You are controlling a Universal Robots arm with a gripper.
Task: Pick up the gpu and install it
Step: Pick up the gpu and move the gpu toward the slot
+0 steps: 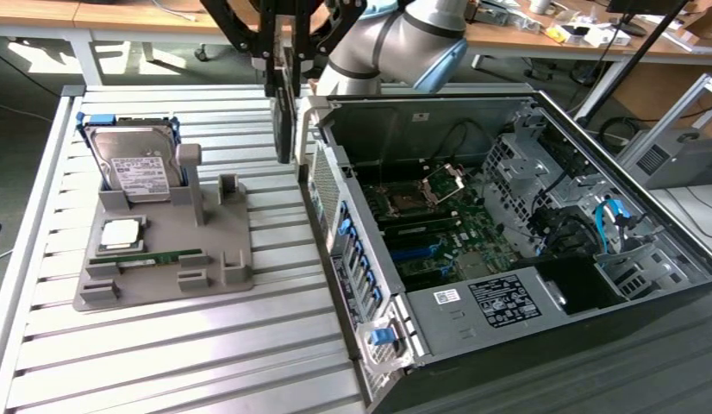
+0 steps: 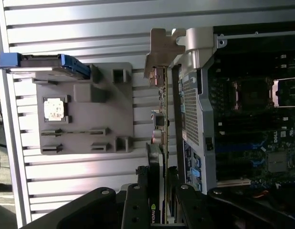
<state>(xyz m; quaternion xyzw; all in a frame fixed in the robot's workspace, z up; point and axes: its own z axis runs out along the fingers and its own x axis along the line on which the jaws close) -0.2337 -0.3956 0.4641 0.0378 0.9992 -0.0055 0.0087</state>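
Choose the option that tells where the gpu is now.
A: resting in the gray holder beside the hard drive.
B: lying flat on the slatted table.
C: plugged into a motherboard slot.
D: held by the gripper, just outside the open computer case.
D: the gripper clamps the gpu on edge, between the gray holder and the case wall.
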